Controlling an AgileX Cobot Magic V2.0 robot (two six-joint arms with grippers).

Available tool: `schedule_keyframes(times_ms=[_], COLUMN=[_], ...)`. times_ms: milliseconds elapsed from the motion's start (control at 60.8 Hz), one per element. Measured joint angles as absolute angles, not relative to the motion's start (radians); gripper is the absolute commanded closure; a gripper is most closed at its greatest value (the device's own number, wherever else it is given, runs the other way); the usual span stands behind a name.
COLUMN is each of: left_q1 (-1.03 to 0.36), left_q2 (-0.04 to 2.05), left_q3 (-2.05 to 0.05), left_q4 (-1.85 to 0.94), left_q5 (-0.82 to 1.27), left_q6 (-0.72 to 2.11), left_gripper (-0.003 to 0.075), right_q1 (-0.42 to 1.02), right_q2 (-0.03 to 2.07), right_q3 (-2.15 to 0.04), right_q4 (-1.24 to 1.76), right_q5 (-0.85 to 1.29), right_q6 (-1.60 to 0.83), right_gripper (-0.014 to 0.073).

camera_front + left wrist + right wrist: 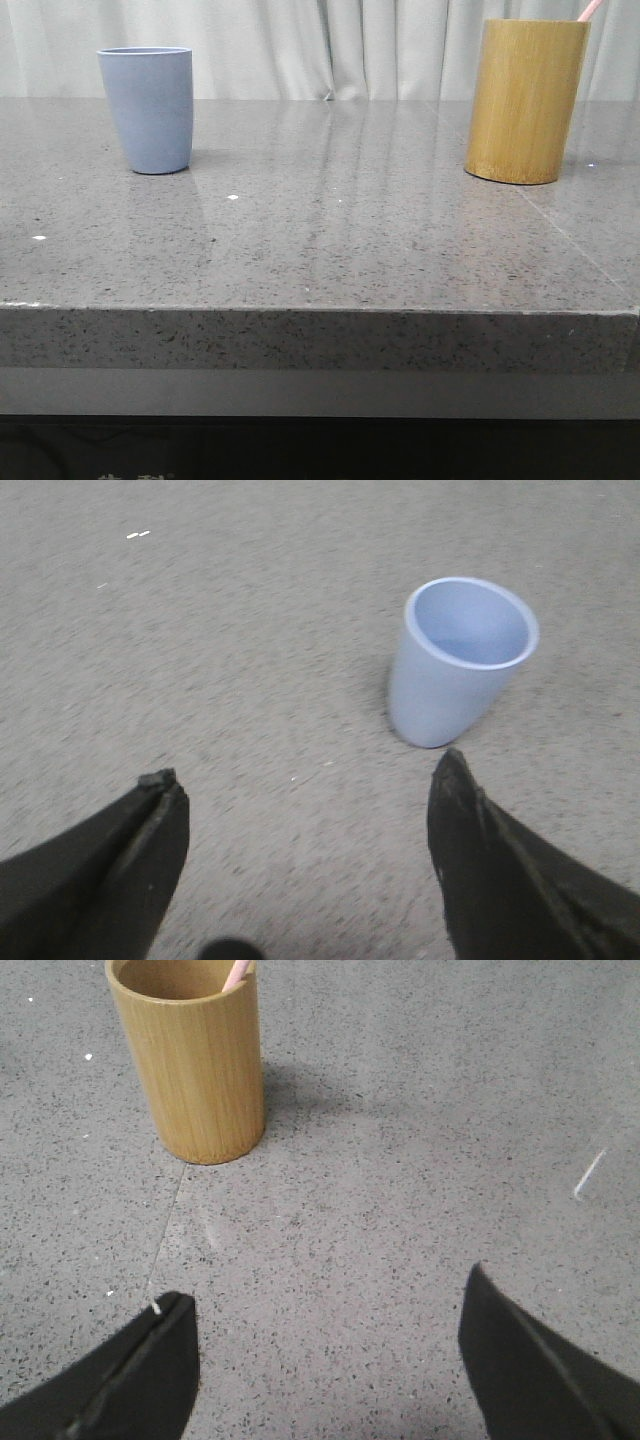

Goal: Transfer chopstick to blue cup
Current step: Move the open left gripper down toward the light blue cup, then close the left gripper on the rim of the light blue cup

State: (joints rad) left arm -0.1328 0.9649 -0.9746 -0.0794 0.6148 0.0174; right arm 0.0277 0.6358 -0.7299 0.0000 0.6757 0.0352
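While both grippers were held above the grey stone table (330, 240), nothing was gripped by either. In the front view, the blue cup (146, 108) was seen upright toward ten o'clock on the tabletop, and the bamboo holder (525, 100) upright toward two o'clock, the two well apart. The chopstick (591, 9) was found standing inside the bamboo holder, leaned against its rim, with just its pink tip seen above the edge. A white curtain (330, 45) was hung behind the table.

From the left wrist camera, the left gripper (305, 815) was seen with its dark fingers (150, 840) spread wide over bare tabletop; the blue cup (460, 660) was seen beyond them, empty and untouched.

From the right wrist camera, the right gripper (325, 1335) was likewise seen with its fingers (500, 1350) spread wide apart. The bamboo holder (195, 1060) was seen ahead of them, clear of contact, with the chopstick (236, 973) tip shown at its mouth.
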Motion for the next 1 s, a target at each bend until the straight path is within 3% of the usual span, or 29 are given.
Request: schedule_keyframes(times_ms=[230,724,1003], left_q1=[-0.224,-0.229,-0.229], left_q2=[1.177,1.662,1.849], left_q3=[-1.179,-1.703,-1.859], left_q4=[-0.078,-0.072,-0.072], left_q5=[0.653,0.981,1.073], left_q6=[0.021,0.021,0.021], left_gripper=[0.0230,0.0230,0.0230], right_q1=[0.028,0.028,0.028], right_q2=[0.636,0.636,0.636], right_q3=[-0.730,-0.730,-0.730], right_q4=[0.000,0.000,0.000], right_q5=[0.676,0.676,0.676], right_q6=[0.035,0.035,0.035], right_gripper=[0.0022,0.0022,0.0022])
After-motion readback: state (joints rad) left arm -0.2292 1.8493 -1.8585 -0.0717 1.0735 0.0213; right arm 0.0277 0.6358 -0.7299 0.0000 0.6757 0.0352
